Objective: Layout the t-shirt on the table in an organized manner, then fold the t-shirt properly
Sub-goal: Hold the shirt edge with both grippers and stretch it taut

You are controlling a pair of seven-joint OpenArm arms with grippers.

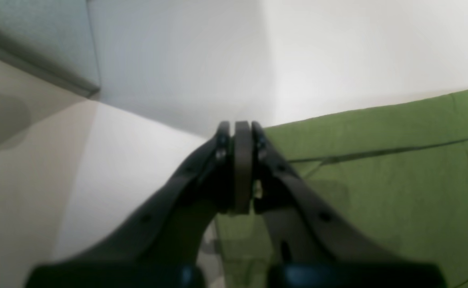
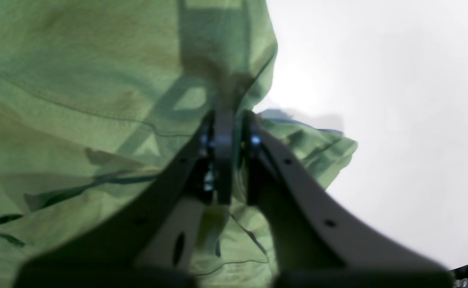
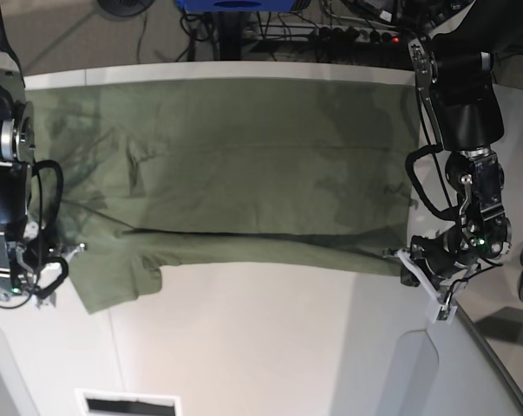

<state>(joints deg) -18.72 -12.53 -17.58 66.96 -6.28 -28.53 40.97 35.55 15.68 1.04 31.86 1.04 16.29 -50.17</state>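
Shirt (image 3: 244,165) lies spread across the far half of the table (image 3: 261,347), already doubled lengthwise along a horizontal crease, near edge running straight from one arm to the other; one sleeve (image 3: 122,282) hangs out toward you at the base view's left; cloth mostly flat, with light wrinkles.

Right gripper (image 2: 232,120) sits at that sleeve end with its jaws pinched together on a bunch of fabric, as you can see in its wrist view; left gripper (image 1: 241,132) sits at the opposite near corner, jaws pressed together; whether a thin edge of cloth is caught between them you cannot tell from its wrist view.

Judgement: layout done, folding under way; both ends appear set for the next fold. Next move calls for lifting both ends together, level, keeping the edge taut, and carrying it over evenly; watch the loose sleeve, which should be tucked in.
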